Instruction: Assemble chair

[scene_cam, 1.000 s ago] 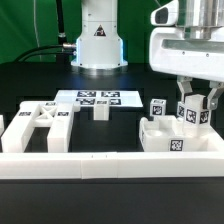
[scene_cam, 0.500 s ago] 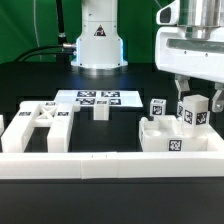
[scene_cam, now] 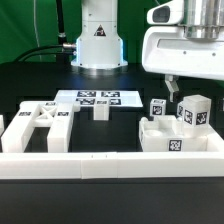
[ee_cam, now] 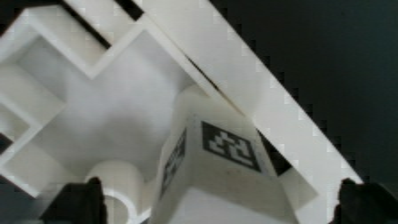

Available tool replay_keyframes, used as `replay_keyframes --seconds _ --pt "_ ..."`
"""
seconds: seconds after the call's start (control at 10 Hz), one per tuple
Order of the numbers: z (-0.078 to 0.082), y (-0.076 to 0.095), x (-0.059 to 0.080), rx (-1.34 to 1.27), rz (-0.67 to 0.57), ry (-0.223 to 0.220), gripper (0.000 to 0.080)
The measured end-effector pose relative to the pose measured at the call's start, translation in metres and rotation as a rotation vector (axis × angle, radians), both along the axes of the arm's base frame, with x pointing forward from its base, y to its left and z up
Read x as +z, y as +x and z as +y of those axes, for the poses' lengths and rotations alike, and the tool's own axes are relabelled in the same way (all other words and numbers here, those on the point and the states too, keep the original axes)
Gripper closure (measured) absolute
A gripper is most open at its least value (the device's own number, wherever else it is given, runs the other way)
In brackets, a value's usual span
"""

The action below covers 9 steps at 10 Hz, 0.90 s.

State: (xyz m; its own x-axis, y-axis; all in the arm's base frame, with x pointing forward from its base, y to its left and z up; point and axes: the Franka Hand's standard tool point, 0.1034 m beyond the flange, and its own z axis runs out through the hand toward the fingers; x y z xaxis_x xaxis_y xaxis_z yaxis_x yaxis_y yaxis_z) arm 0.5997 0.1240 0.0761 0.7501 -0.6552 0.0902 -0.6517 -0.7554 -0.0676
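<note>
Fingers wide, tagged post free

Chair parts lie loose on the black table (scene_cam: 120,205). At the back stands the arm base (scene_cam: 97,40), with a warning-triangle sticker on it. The long border rail (scene_cam: 110,160) runs along the front. Behind it, at the exterior view's left, lies the cross-braced side (scene_cam: 35,122). At the exterior view's right sits the boxy piece (scene_cam: 158,135), with a square tag on its front. The marker board (scene_cam: 97,97) lies flat mid-table, and a small block (scene_cam: 100,110) sits just in front of it. Three posts stand upright at the boxy piece's back: the second post (scene_cam: 157,108) toward the middle, a third partly hidden, and the tagged post (scene_cam: 194,110) directly under the gripper (ee_cam: 224,198). The gripper hangs above that post with its fingers (ee_cam: 80,205) spread wide, one on each side. The wrist view shows gaps between them and the post, so they hold nothing. The tags are black-and-white patterns, and any lettering is too small to read.
</note>
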Motion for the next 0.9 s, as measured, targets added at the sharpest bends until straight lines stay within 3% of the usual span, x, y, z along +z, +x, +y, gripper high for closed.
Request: replay_keyframes --seconds 0.9 --pt "-0.011 0.004 0.001 0.706 0.006 -0.085 0.015"
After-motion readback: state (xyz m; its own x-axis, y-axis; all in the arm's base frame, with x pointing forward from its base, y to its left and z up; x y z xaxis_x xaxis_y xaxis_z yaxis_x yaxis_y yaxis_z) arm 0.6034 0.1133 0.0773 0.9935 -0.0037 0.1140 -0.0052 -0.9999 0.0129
